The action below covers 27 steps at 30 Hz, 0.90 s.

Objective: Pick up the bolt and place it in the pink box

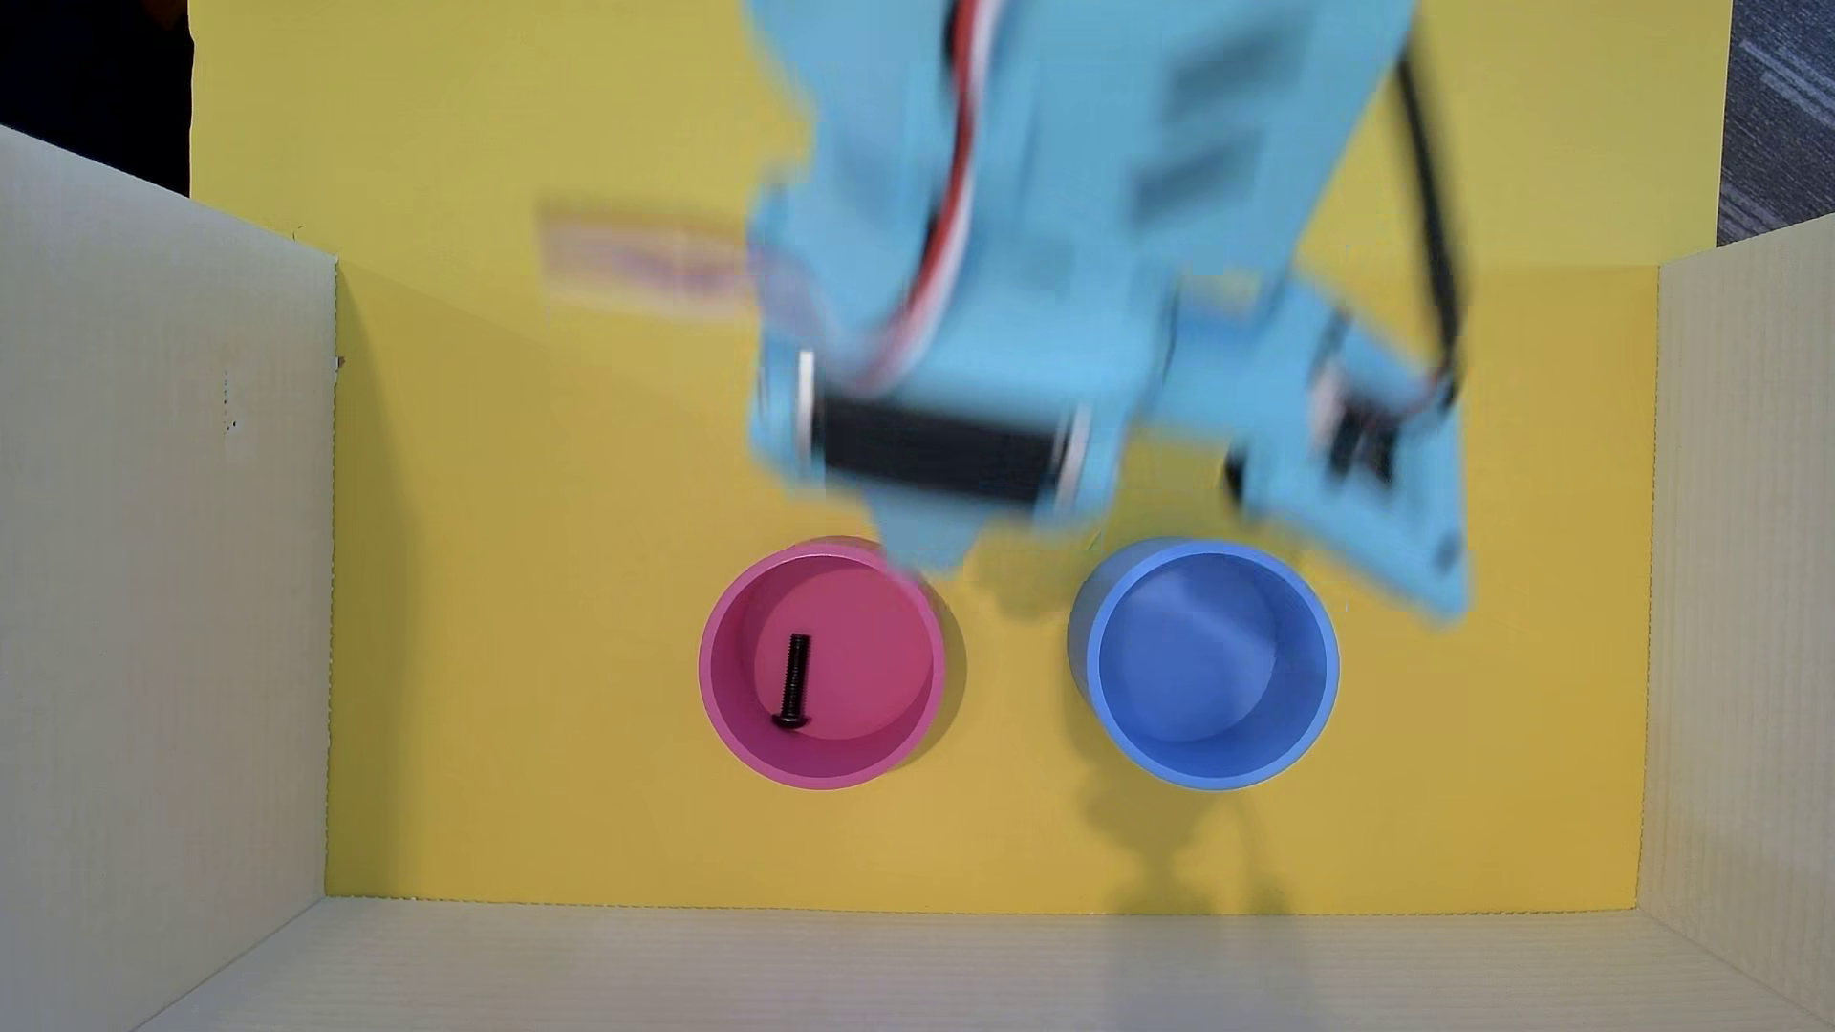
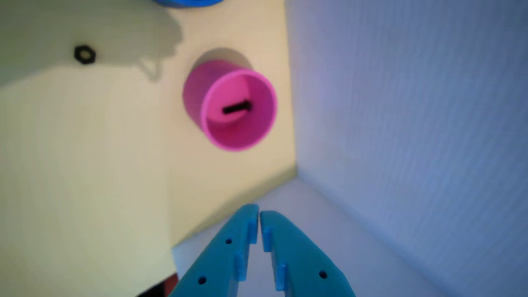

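Light-blue plastic arm (image 1: pixel 1043 248) seen, blurred; black servo block (image 1: pixel 933 451) set in wrist; red-white-black cables routed along it; teal tool (image 2: pixel 259 214) fingers dotted with screw holes.

You are looking down into a shallow pen: a yellow floor sheet (image 1: pixel 516 595) is lying flat, and pale corrugated cardboard walls (image 1: pixel 159 595) are standing along its left, right and near sides in the overhead view. Soft light is falling from above and casting faint shadows on the yellow. Beyond the top right corner, a strip of grey carpet (image 1: pixel 1782 109) is showing. In the wrist view, the wall (image 2: pixel 412 103) is looking bluish-white.
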{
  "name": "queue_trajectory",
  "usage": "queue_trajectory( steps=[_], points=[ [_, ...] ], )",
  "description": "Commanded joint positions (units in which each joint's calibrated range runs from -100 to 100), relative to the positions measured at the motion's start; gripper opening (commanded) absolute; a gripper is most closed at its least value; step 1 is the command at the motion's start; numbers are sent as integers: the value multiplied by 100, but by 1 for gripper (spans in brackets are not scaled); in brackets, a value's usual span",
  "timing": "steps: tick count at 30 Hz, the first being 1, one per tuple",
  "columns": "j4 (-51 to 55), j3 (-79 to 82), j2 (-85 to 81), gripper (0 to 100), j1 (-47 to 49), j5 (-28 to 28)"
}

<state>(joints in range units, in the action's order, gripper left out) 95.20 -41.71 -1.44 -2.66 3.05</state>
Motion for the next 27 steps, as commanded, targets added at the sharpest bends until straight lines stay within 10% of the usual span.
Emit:
queue_trajectory(
  steps=[1, 17, 27],
  points=[
    [-370, 1028, -1051, 1, 31, 20],
    [-3905, 8943, -5740, 1, 75, 57],
    [-4145, 11946, -8593, 1, 82, 52]
  ],
)
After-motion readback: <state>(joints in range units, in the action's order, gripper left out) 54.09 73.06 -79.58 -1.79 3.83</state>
